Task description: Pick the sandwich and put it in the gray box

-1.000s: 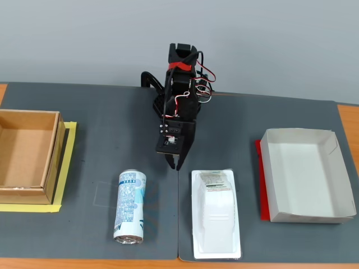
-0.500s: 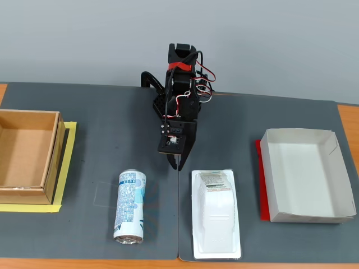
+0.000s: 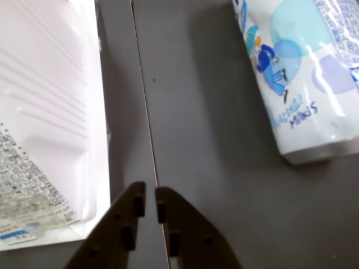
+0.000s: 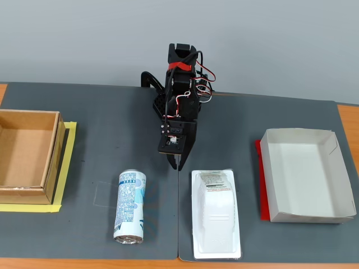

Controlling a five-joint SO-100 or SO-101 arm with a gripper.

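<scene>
While the sandwich [image 4: 216, 214] lies flat at the desk's [image 4: 112, 129] near edge, the gray box [image 4: 305, 175] sits at its three o'clock; behind, at eleven o'clock, the gripper [image 4: 175, 164] hangs with jaws nearly closed, empty.

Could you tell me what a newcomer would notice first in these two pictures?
In the fixed view, the black arm stands at centre, its end effector pointing down with its fingers nearly together. The white sandwich lies just to its lower right and the drink can to its lower left. The gray box sits empty at the right, and a brown cardboard box at the left.
</scene>
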